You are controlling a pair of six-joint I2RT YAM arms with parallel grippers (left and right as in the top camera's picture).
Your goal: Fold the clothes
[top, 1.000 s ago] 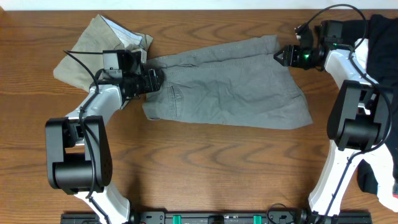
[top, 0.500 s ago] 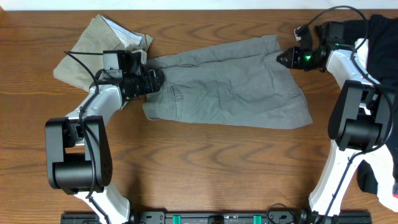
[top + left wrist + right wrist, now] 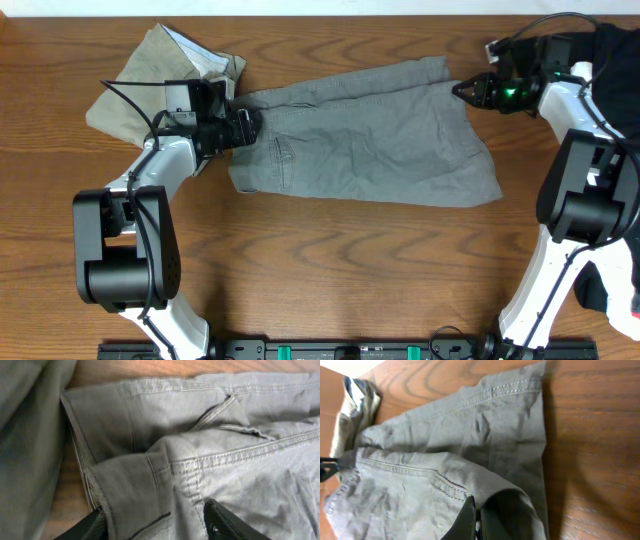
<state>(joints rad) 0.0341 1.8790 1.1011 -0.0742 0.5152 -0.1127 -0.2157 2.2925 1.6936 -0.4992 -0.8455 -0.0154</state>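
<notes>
The grey shorts (image 3: 370,130) lie spread across the middle of the table, waistband to the left and legs to the right. My left gripper (image 3: 250,128) is at the waistband. In the left wrist view its fingers (image 3: 225,522) stand apart with the bunched waistband (image 3: 165,475) between them, gripper (image 3: 157,527) open. My right gripper (image 3: 462,90) is at the upper leg's hem. In the right wrist view it (image 3: 477,520) is shut on a raised fold of the hem (image 3: 510,497). Khaki shorts (image 3: 150,75) lie crumpled at the back left.
Black garments lie at the right edge, one at the back (image 3: 615,40) and one near the front (image 3: 600,285). Bare wooden table (image 3: 350,270) stretches in front of the grey shorts. The khaki shorts touch the grey waistband beside my left gripper.
My right gripper has shut on the leg hem and drifted a little to the right with it. The left gripper has stayed at the waistband.
</notes>
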